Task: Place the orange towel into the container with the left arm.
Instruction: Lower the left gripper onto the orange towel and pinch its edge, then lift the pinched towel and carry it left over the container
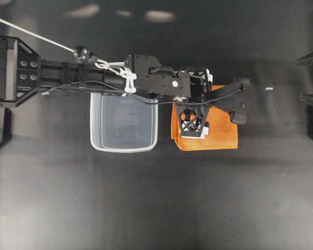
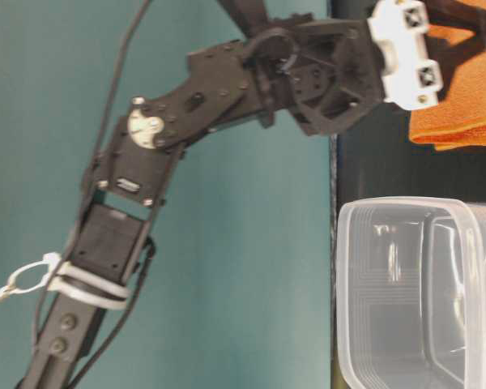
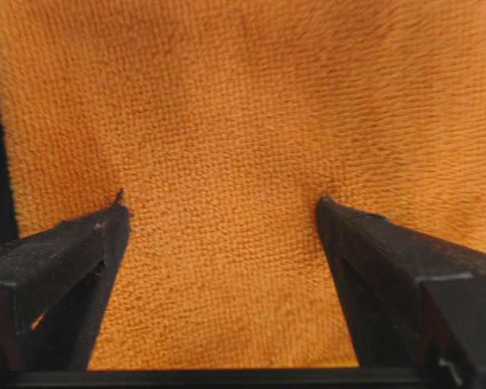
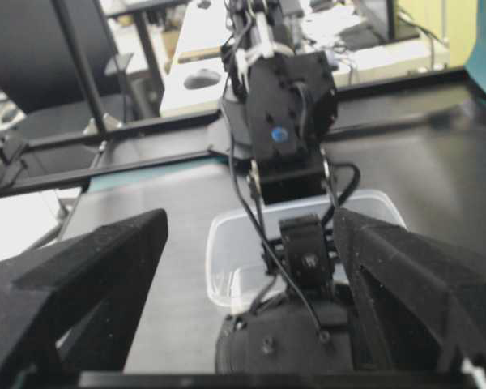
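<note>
The orange towel (image 1: pixel 221 136) lies flat on the black table, just right of the clear container (image 1: pixel 124 124), which holds nothing. My left arm (image 1: pixel 94 73) reaches across above the container's far rim. Its gripper (image 1: pixel 197 107) points down over the towel's left half. In the left wrist view the towel (image 3: pixel 243 121) fills the picture. The left gripper (image 3: pixel 221 209) is open, both black fingertips (image 3: pixel 113 220) resting on the cloth with nothing pinched between them. The table-level view shows the towel (image 2: pixel 462 105) beside the container (image 2: pixel 421 292).
My right gripper (image 4: pixel 251 217) is open with nothing in it and faces the left arm (image 4: pixel 279 130) and the container (image 4: pixel 227 243). Its fingers (image 1: pixel 310 57) show at the right edge of the overhead view. A small pale speck (image 1: pixel 269 89) lies right of the towel.
</note>
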